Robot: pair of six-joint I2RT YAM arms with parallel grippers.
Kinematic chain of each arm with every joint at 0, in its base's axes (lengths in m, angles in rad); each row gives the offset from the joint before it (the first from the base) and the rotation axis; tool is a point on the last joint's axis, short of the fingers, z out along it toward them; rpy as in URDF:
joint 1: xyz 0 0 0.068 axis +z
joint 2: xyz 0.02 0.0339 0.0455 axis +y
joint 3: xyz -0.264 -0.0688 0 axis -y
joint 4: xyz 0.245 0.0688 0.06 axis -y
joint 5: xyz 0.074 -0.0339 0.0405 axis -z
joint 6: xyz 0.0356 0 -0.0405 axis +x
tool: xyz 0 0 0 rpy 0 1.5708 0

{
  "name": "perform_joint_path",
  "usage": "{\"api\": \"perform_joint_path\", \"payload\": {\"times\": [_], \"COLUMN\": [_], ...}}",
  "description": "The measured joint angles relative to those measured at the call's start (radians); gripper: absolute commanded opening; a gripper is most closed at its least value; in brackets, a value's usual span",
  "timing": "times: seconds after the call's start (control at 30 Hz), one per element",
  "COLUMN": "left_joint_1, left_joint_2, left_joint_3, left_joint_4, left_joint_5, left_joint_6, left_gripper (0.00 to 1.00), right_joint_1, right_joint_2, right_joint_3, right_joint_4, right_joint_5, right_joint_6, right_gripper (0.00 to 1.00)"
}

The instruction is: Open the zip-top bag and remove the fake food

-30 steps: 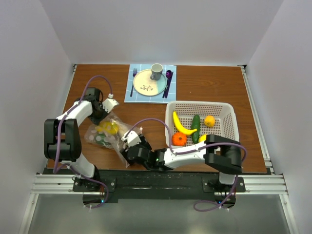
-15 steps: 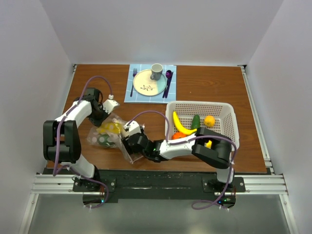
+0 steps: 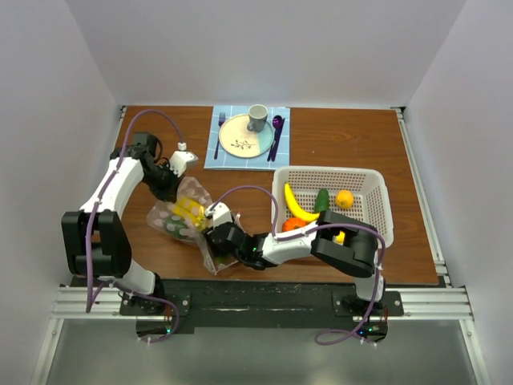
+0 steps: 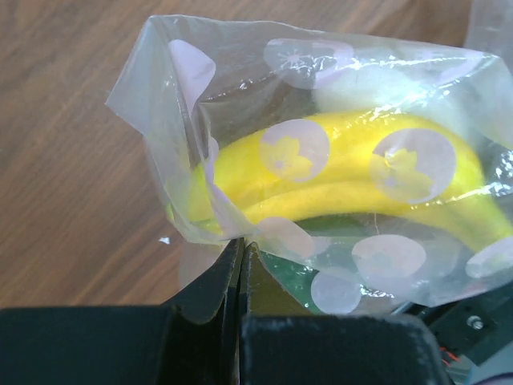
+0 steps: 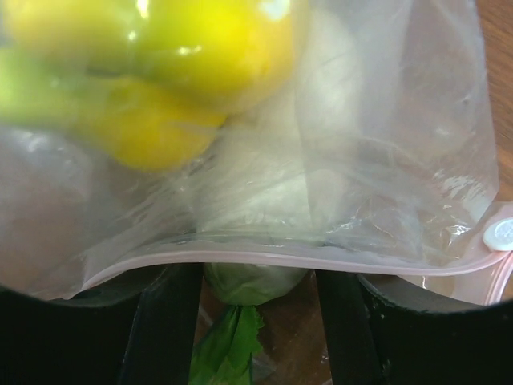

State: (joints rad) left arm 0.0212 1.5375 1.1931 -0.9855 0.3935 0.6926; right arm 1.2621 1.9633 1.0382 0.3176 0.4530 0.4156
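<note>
The zip-top bag lies at the front left, tilted up at its far corner. My left gripper is shut on that corner, and the left wrist view shows the jaws pinching the clear dotted plastic beside a yellow banana. My right gripper sits at the bag's mouth. Its fingers stand apart under the pink zipper strip, either side of a pale green vegetable with a leaf. Yellow fake food lies deeper in the bag.
A white perforated basket at the right holds a banana, a cucumber, a lemon and an orange. At the back, a blue placemat carries a plate, cup and cutlery.
My left arm has lifted the bag's corner up and back. My right gripper has moved down at the bag's mouth, and its fingers have come closer together.
</note>
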Motion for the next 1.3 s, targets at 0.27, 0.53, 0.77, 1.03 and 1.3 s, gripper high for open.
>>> {"api": "perform_joint_path", "payload": {"times": [0.27, 0.53, 0.77, 1.03, 1.3], "left_joint_1": [0.14, 0.201, 0.201, 0.201, 0.163], "left_joint_2": [0.018, 0.041, 0.04, 0.043, 0.054], "left_joint_3": [0.021, 0.024, -0.048, -0.094, 0.066], "left_joint_4": [-0.008, 0.117, 0.219, 0.268, 0.142], "left_joint_5": [0.014, -0.127, -0.215, -0.271, -0.159], "left_joint_6": [0.011, 0.03, 0.047, 0.064, 0.036], "left_gripper": [0.0, 0.0, 0.0, 0.0, 0.0], "right_joint_1": [0.0, 0.015, 0.035, 0.035, -0.068], "right_joint_2": [-0.101, -0.27, -0.336, -0.639, -0.78], "right_joint_3": [-0.045, -0.073, -0.114, -0.115, -0.143], "right_joint_4": [-0.092, -0.2, -0.305, -0.463, -0.683], "right_joint_5": [-0.005, -0.003, 0.0, 0.093, 0.389], "right_joint_6": [0.01, 0.064, 0.102, 0.1, 0.201], "right_gripper": [0.08, 0.01, 0.0, 0.01, 0.05]}}
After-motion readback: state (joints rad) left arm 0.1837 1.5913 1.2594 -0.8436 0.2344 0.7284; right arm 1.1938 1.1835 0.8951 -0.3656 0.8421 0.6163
